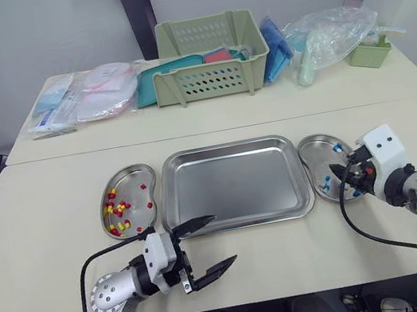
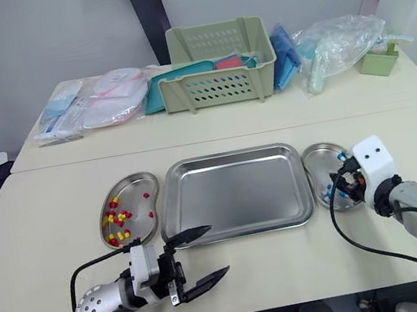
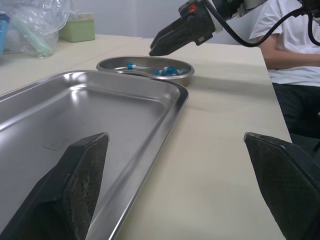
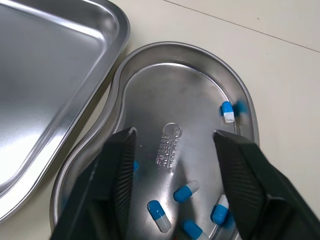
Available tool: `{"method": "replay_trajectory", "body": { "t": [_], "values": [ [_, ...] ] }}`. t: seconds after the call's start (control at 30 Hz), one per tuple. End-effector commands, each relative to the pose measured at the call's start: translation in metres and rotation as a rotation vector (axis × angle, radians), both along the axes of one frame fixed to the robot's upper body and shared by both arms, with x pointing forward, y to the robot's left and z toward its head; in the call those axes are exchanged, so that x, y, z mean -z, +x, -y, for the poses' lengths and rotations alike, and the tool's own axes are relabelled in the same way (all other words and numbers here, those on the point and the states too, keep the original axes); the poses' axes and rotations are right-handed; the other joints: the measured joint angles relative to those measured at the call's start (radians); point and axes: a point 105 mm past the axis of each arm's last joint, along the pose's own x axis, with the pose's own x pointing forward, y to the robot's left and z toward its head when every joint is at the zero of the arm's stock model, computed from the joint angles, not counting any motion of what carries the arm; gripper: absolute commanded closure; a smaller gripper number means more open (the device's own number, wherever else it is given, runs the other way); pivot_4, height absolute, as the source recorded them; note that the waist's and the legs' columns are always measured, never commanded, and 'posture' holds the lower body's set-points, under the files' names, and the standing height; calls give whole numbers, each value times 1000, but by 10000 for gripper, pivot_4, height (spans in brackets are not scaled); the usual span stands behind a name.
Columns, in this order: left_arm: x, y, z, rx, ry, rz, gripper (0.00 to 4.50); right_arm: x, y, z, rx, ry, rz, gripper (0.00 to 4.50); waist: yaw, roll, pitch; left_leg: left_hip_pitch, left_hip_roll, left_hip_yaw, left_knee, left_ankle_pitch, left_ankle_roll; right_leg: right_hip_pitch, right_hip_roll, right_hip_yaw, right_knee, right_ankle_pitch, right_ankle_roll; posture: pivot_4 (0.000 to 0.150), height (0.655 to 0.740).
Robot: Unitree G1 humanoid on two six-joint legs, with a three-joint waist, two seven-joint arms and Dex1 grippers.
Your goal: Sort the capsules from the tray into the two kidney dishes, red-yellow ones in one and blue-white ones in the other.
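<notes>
In the middle of the desk (image 1: 36, 235), a shiny tray (image 1: 234, 184). Just beside it on the left, a kidney dish (image 1: 137, 172) with red-yellow capsules (image 1: 116, 211) inside. Just beside it on the right, the other kidney dish (image 1: 314, 152) with blue-white capsules (image 4: 185, 191) inside (one off by itself near the rim). Low over that dish, the right gripper (image 4: 172, 135), fingers apart and holding nothing. By the tray's front edge, toward the left, the left gripper (image 1: 224, 239), fingers wide open, empty too. At the back, a green basket (image 1: 211, 58) and a see-through bag (image 1: 333, 37).
</notes>
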Motion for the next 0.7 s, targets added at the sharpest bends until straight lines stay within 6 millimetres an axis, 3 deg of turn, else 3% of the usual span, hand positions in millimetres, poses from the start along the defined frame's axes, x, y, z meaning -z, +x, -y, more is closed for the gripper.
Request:
{"method": "replay_trajectory", "body": {
  "t": [0.03,0.1,0.47,0.7],
  "values": [
    [-9,1,2,1,-33,42,0,-15,-3,2,-25,2,69,7619,0,0,0,0,0,0,0,0,0,0,0,0,0,0,0,1500,7400],
    [-11,1,2,-7,-41,51,0,-16,-5,3,-46,-9,79,423,0,0,0,0,0,0,0,0,0,0,0,0,0,0,0,1500,7400],
    [-24,9,-3,-77,-77,71,0,-18,-31,24,-273,-141,166,166,1,0,0,0,0,0,0,0,0,1,0,0,-1,0,0,1500,7400],
    [-26,8,-1,-88,-87,74,0,-23,-33,35,-339,-173,183,166,0,0,0,2,0,0,0,0,0,3,0,0,0,0,0,1500,7400]
  ]
}}
